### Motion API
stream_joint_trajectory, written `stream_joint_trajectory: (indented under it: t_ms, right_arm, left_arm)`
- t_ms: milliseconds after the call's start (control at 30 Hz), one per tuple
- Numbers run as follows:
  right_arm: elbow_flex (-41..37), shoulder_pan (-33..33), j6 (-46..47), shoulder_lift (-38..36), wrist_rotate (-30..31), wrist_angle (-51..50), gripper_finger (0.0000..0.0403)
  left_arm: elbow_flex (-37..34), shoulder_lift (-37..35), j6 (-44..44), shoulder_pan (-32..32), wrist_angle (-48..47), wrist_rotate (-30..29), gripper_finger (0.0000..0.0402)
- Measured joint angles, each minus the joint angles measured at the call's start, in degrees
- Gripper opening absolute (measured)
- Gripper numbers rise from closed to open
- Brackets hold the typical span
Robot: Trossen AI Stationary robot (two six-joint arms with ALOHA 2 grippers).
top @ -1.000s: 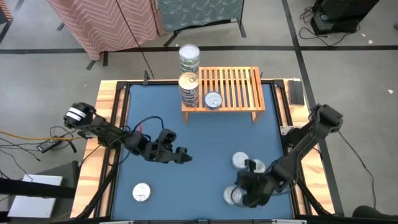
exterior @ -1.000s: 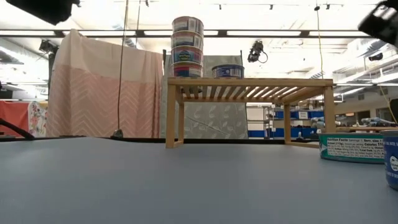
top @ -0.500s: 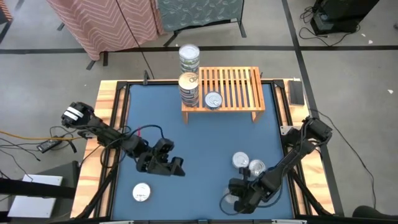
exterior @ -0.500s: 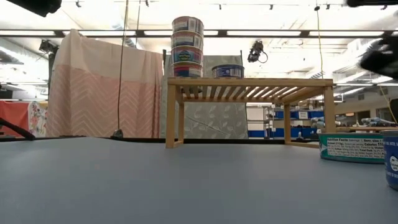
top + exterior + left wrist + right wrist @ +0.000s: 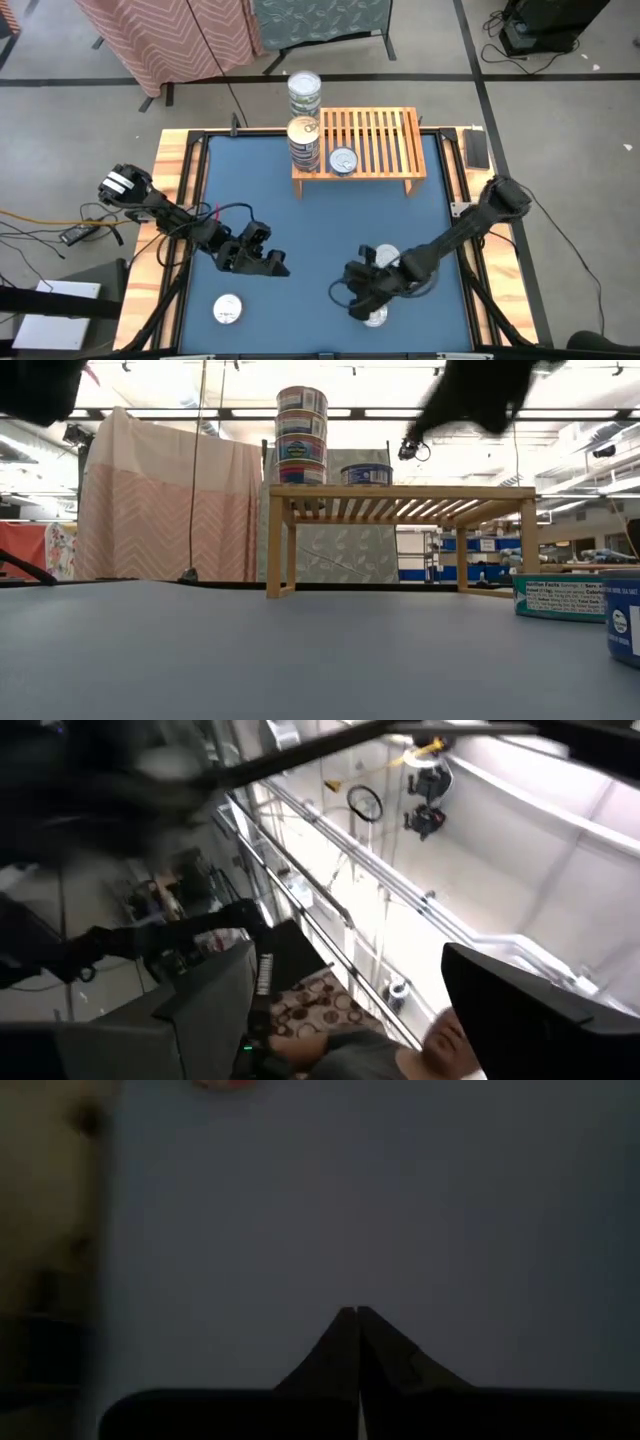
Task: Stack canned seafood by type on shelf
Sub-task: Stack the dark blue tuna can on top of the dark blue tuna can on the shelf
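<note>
On the blue counter the shelf is set at the far edge, with a tall stack of cans at its left end, a single can on the slats beside it, and a second stack seen just behind the shelf's left corner. Over the last second the right gripper has been swung from the near right corner toward the middle of the counter, and its fingers are pressed together with nothing held between them. The loose cans on that side have stayed almost where they were: one can is now partly hidden under the right arm and another lies just beside the gripper, so it is judged that they were at most nudged rather than picked up. The left gripper has been drawn back toward the near left, with its fingers held apart and empty, and it is now nearer the lone can at the near left edge. In the low view two cans are seen at the right margin. Little progress has been added to the shelf; the loose cans remain to be lifted, and a pick by the right gripper looks likeliest next.
</note>
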Motion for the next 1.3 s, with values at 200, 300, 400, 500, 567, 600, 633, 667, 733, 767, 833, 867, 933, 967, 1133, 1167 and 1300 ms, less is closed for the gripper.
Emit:
stream_joint_trajectory:
  t_ms: [200,300,400,500,567,600,633,667,733,767,833,867,933,967,1133,1167,1300]
  right_arm:
    - [3.53,6.48,4.26,-2.91,-3.24,-8.27,0.0]
    - [3.52,10.59,10.77,-1.43,-4.48,-8.88,0.0]
    - [3.5,14.29,17.61,0.23,-3.78,-10.84,0.0]
    - [3.5,16.61,23.81,0.98,-3.04,-13.72,0.0]
    - [3.13,17.28,25.43,1.44,-2.27,-15.11,0.0]
    - [2.84,17.41,25.7,1.84,-2.24,-15.42,0.0]
    - [2.62,17.38,25.76,2.09,-2.17,-15.42,0.0]
    - [2.29,17.13,25.74,2.4,-2.46,-15.42,0.0]
    - [1.99,16.19,25.71,3.8,-3.56,-15.39,0.0]
    - [1.97,15.75,25.22,4.65,-4.05,-15.4,0.0]
    - [1.86,14.88,23.57,6.06,-4.5,-15.42,0.0]
    - [1.86,14.28,23.02,6.53,-4.58,-15.24,0.0]
    - [2.02,13.14,22.05,7.52,-4.39,-14.62,0.0]
    - [2.11,12.38,21.17,7.9,-4.42,-14.13,0.0]
    - [2.12,7.67,13.05,8.77,-2.52,-11.28,0.0]
    - [2.1,6.54,11.7,8.78,-2.24,-10.62,0.0]
    - [1.91,1.37,5.95,8.93,-1.56,-6.84,0.0]
  left_arm:
    - [-4.15,0.0,1.33,-0.01,-1.76,-10.02,0.0323]
    - [-4.29,0.08,-1.23,-0.26,-6.53,-12.18,0.0323]
    - [-3.29,0.05,-3.01,-1.27,-8.65,-12.27,0.0323]
    - [-2.38,0.04,-2.82,-2.3,-11.46,-12.3,0.0323]
    - [-1.78,0.04,-2.8,-2.7,-13.8,-13.04,0.0323]
    - [-1.57,0.04,-2.8,-2.83,-15.31,-13.83,0.0323]
    - [-1.45,0.04,-2.78,-2.92,-17.11,-14.71,0.0323]
    - [-1.4,0.08,-2.85,-2.97,-18.31,-15.76,0.0323]
    - [-1.15,0.25,-2.97,-2.95,-19.78,-18.0,0.0323]
    - [-1.15,0.26,-3.05,-2.91,-19.99,-18.85,0.0323]
    - [-1.15,0.51,-4.11,-2.96,-19.95,-19.36,0.0323]
    - [-1.12,0.59,-4.42,-3.06,-20.27,-19.2,0.0323]
    - [-1.18,0.66,-4.27,-3.36,-20.28,-18.67,0.0323]
    - [-1.17,0.63,-3.92,-3.37,-20.35,-18.7,0.0323]
    - [-1.18,0.63,-2.6,-3.39,-21.34,-19.79,0.0323]
    - [-1.18,0.63,-2.35,-3.39,-21.34,-20.48,0.0323]
    - [-1.18,0.63,-1.16,-3.39,-22.2,-23.81,0.0323]
